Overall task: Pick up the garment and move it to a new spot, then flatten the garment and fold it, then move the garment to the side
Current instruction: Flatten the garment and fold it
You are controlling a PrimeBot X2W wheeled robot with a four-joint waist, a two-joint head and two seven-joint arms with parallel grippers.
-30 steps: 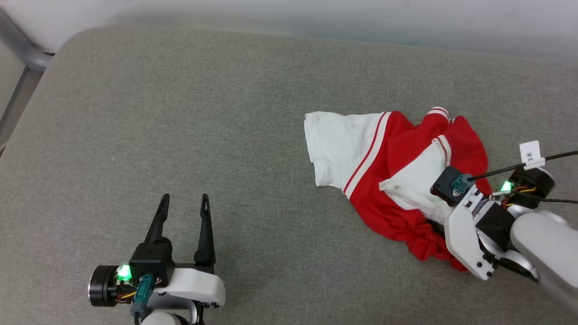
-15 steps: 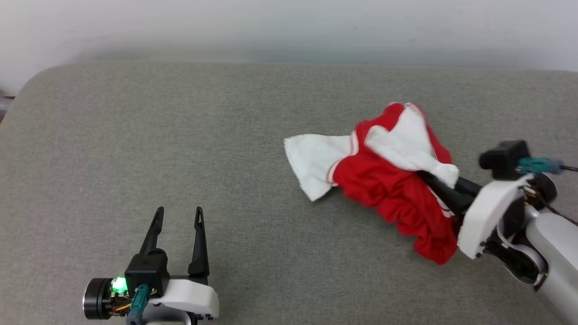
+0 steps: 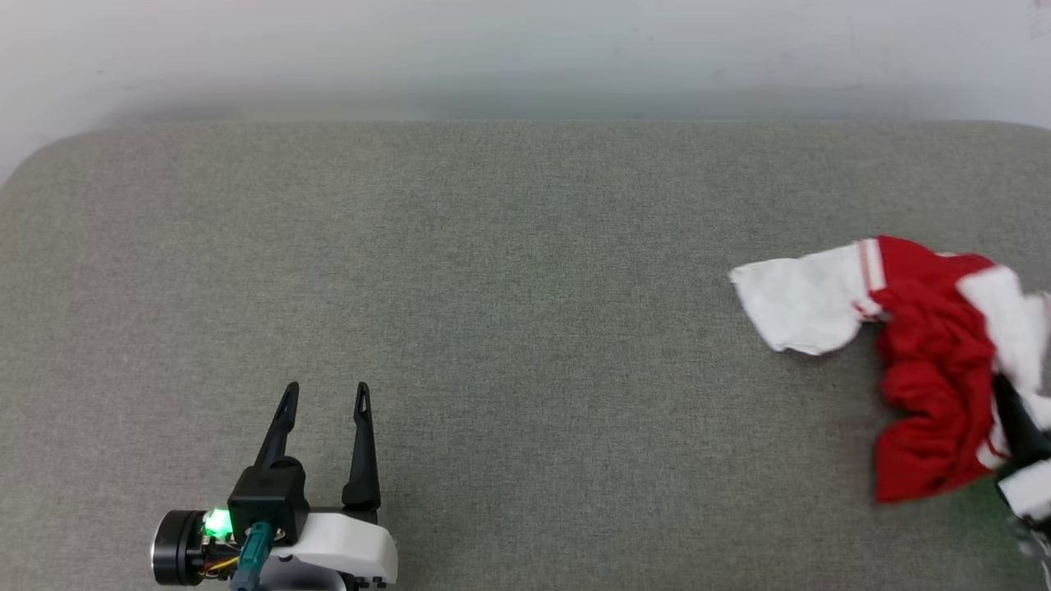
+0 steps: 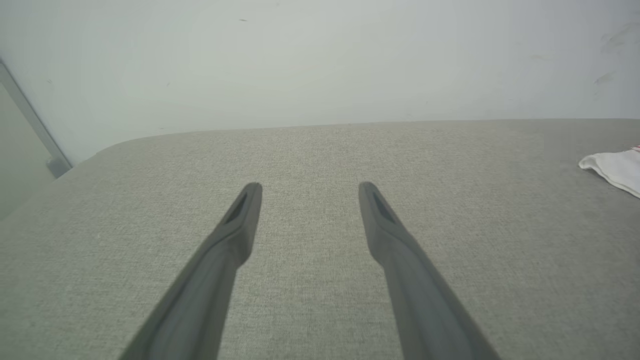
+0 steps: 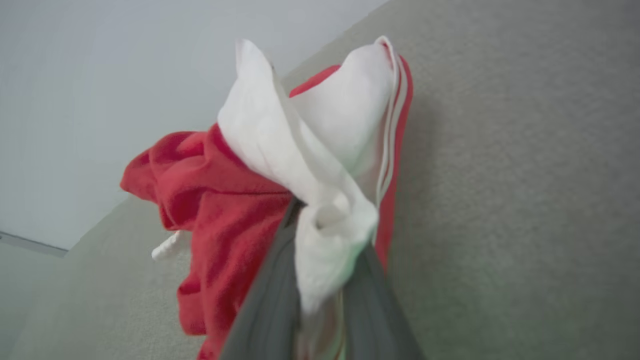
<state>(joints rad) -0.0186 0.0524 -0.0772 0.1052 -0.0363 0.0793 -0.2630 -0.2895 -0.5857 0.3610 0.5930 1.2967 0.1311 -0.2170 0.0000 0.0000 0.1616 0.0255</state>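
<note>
The garment (image 3: 928,369), red with white sleeves, hangs bunched at the far right of the grey cushion (image 3: 493,287). One white sleeve (image 3: 800,304) trails left onto the cushion, and its tip shows in the left wrist view (image 4: 612,167). My right gripper (image 3: 1018,427) is shut on a white fold of the garment (image 5: 225,200); in the right wrist view my right gripper (image 5: 327,225) has fabric bulging out between its grey fingers (image 5: 270,300). My left gripper (image 3: 324,390) rests open at the lower left, its fingertips (image 4: 250,192) apart over bare cushion.
A pale wall (image 3: 525,57) runs along the cushion's far edge. The cushion's rounded left corner (image 3: 33,156) ends near a grey metal frame (image 4: 30,125).
My right gripper has shut on the garment, gathered it into a bunch and carried it to the right. The head camera has shifted. My left gripper stays open in place.
</note>
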